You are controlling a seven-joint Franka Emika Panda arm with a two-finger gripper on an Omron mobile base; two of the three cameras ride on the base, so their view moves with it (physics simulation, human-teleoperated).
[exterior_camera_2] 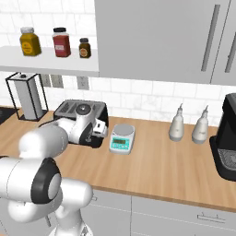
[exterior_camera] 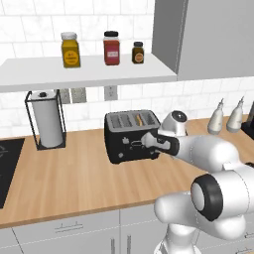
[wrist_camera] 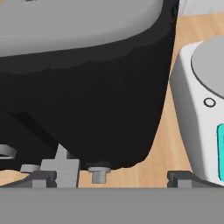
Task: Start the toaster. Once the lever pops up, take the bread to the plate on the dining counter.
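The gripper (exterior_camera: pixel 147 142) hung low at the front of the toaster (exterior_camera: pixel 130 135), its jaws spread as wide as they went and closed on nothing. In the hand view one dark fingertip (wrist_camera: pixel 186 178) sat at about 5 o'clock and the other at about 7 o'clock, with the toaster's (wrist_camera: pixel 87 109) black wall close in front of them and small grey controls (wrist_camera: pixel 99 172) at its foot, near 6 o'clock. The white-and-teal scale (wrist_camera: pixel 201 109) stood just beside the toaster, at 3 o'clock in that view, with a strip of bare wood between the two.

In the left base view the toaster stood near the middle of the bench (exterior_camera: pixel 79 183), its long axis running roughly 9 to 3 o'clock along the tiled wall, its control face turned towards 6 o'clock and its slots open upward. The bread (exterior_camera: pixel 140 119) stood on edge in one slot just right of the middle of the silvery top, only its tan upper edge showing.

In the right base view the scale (exterior_camera_2: pixel 122 138) lay at the toaster's (exterior_camera_2: pixel 78 110) 3 o'clock side. Farther along at 3 o'clock stood two pale bottles (exterior_camera_2: pixel 177 124) and a black coffee machine (exterior_camera_2: pixel 227 143). At 9 o'clock from the toaster in the left base view stood a paper-towel holder (exterior_camera: pixel 47 119), and at 12 o'clock above it a shelf (exterior_camera: pixel 84 74) carried three jars (exterior_camera: pixel 111 48).
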